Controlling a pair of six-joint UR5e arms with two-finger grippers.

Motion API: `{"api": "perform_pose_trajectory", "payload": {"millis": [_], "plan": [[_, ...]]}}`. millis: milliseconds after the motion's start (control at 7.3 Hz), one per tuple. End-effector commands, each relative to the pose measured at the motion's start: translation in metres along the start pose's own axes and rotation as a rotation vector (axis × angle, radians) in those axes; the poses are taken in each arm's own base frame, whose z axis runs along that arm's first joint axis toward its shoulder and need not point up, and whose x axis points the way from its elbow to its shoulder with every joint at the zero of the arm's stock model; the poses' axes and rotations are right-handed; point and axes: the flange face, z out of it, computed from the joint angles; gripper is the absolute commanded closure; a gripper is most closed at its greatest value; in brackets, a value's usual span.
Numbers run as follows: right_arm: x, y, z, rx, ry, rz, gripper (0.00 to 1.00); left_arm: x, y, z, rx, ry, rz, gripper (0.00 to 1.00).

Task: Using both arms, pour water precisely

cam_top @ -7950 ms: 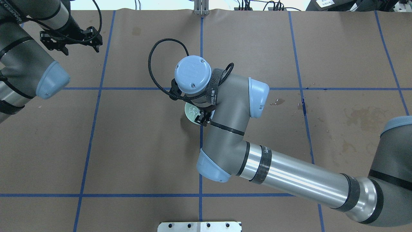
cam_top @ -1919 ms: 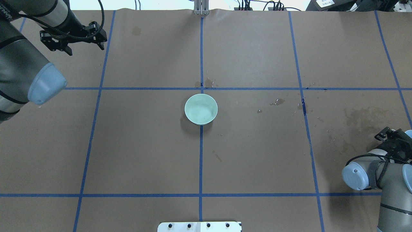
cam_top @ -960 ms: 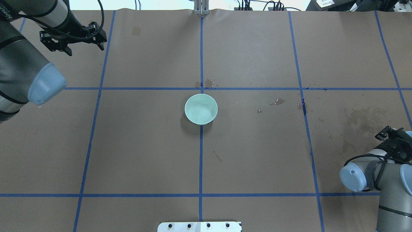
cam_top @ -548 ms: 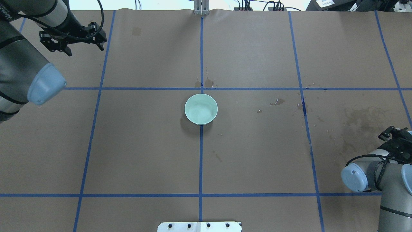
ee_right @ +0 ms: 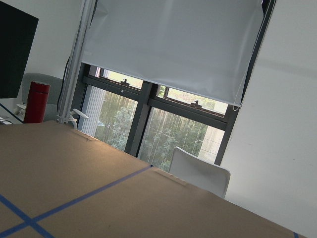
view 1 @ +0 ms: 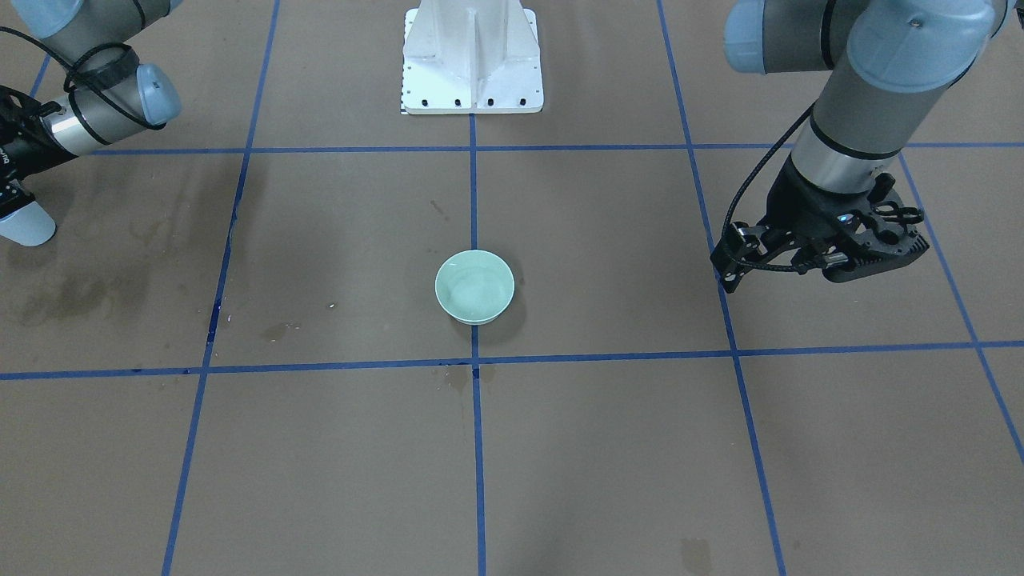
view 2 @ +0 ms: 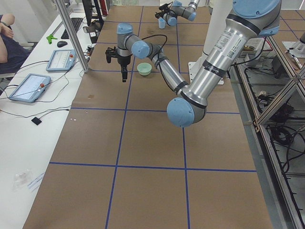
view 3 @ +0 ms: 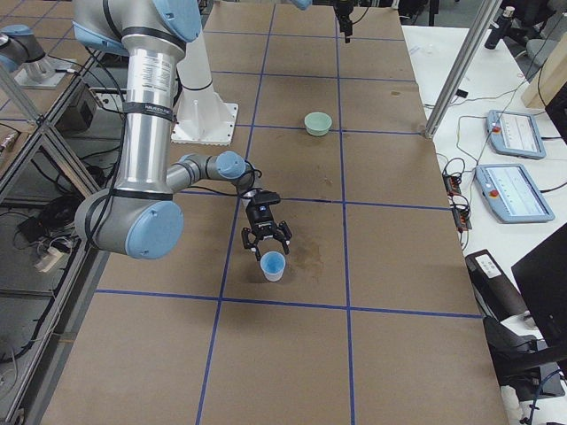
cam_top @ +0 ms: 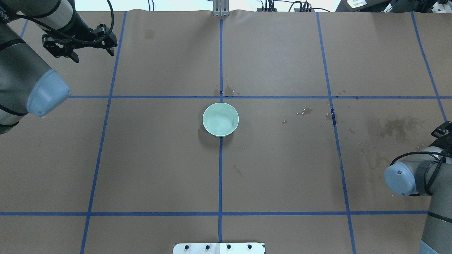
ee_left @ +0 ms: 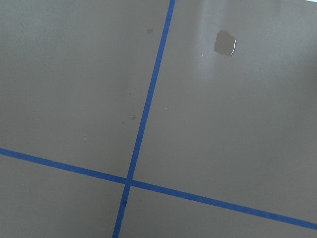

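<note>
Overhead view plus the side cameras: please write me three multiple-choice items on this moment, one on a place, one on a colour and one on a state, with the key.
1. Where does the bowl stand?
A. On the centre tape line, mid-table
B. Between a gripper's fingers
C. On the white pedestal

2. What colour is the cup in the exterior right view?
A. Red
B. Pale blue
C. Yellow

3. What state is the left gripper in?
A. Shut on the bowl
B. Open, holding nothing
C. Shut on a cup

Key:
1 A, since the overhead view shows the tape line running under the bowl, with both arms far from it.
2 B, since its wall and inside look pale blue.
3 B, since its fingers are spread with only brown table cover between them.
</note>
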Motion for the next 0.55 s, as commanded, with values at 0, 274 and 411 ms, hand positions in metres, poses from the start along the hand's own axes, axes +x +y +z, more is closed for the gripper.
{"api": "perform_pose_trajectory", "payload": {"millis": [0,274,411], "plan": [[-0.019,-0.074,0.025,0.033,0.024,-0.107,0.01,0.001,0.001,-0.002,0.000,0.005,0.001,0.00],[-0.070,-0.152,0.016,-0.002,0.001,-0.243,0.01,0.021,0.020,0.007,-0.018,0.034,-0.012,0.00],[-0.085,-0.188,0.021,-0.043,-0.042,-0.346,0.01,0.032,0.030,0.010,-0.024,0.045,0.003,0.00]]}}
